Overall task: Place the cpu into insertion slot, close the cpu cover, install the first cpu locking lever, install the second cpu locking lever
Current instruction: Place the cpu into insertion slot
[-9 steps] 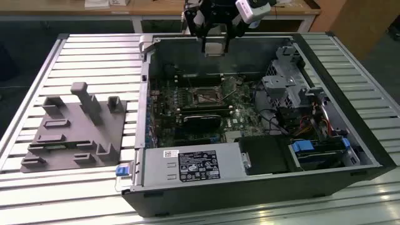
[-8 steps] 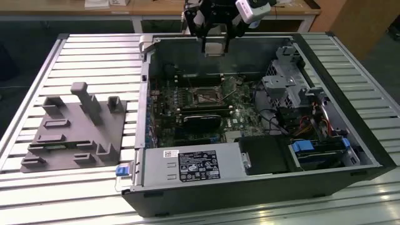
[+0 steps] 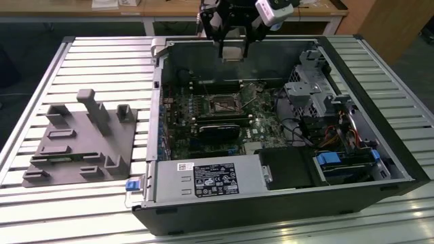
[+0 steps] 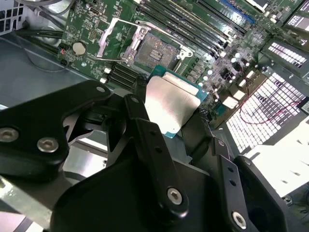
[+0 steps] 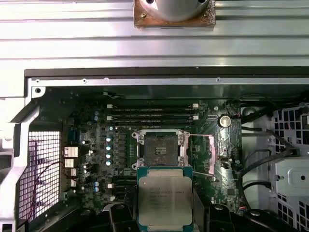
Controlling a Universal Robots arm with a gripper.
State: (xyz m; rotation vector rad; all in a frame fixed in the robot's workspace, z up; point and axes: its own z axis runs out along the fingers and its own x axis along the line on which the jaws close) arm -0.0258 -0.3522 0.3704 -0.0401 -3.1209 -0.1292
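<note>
Your arm comes down from over the far wall of the open computer case point(image 3: 271, 213), with the gripper point(image 3: 233, 48) pointing down above the far edge of the motherboard point(image 3: 178, 122). Its fingers are set wide on the cpu point(image 3: 232, 53), which hangs clear of the board. In the second wrist view, the cpu cover point(image 4: 106, 38) stands raised just beside the bare insertion slot point(image 4: 153, 50). The first wrist view shows print on the cpu's face.

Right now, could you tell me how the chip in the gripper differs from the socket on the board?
The chip has a pale silver face; the socket is dark. The chip is held in the gripper, off the board; the socket sits in it, empty. Both are square.
</note>
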